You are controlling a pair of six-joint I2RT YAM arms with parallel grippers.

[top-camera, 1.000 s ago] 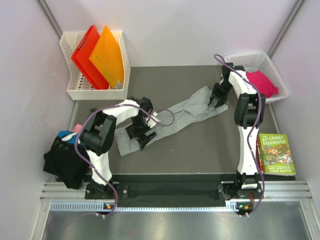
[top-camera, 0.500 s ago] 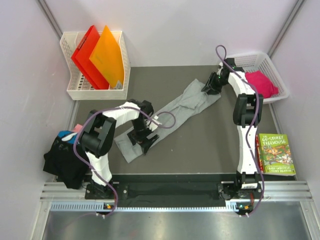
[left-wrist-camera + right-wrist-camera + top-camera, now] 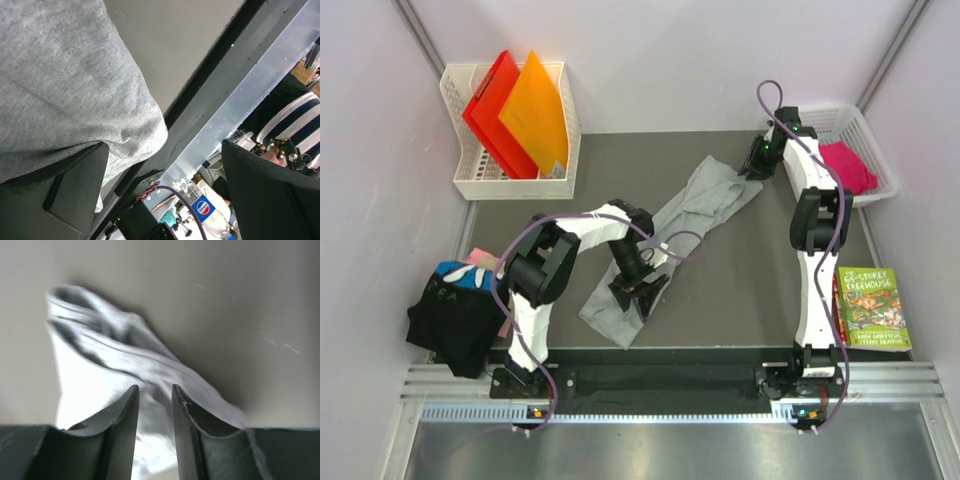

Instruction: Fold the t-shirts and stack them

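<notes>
1. Since a second earlier, the left gripper (image 3: 636,283) had moved rightward with the large light grey cloth t-shirt's (image 3: 705,200) near end, jaws spread wide, cloth draped over one finger (image 3: 75,190).
2. The shirt lay diagonally, unfolded; flattening probably came next.
3. At its far corner the right gripper (image 3: 154,389) had its fingers nearly together; whether it was pinching could not be told.

Plain grey t-shirt (image 3: 705,200), pink t-shirt (image 3: 848,165), black t-shirt (image 3: 450,320) with blue print, red folder (image 3: 490,110), orange folder (image 3: 535,110)
</notes>
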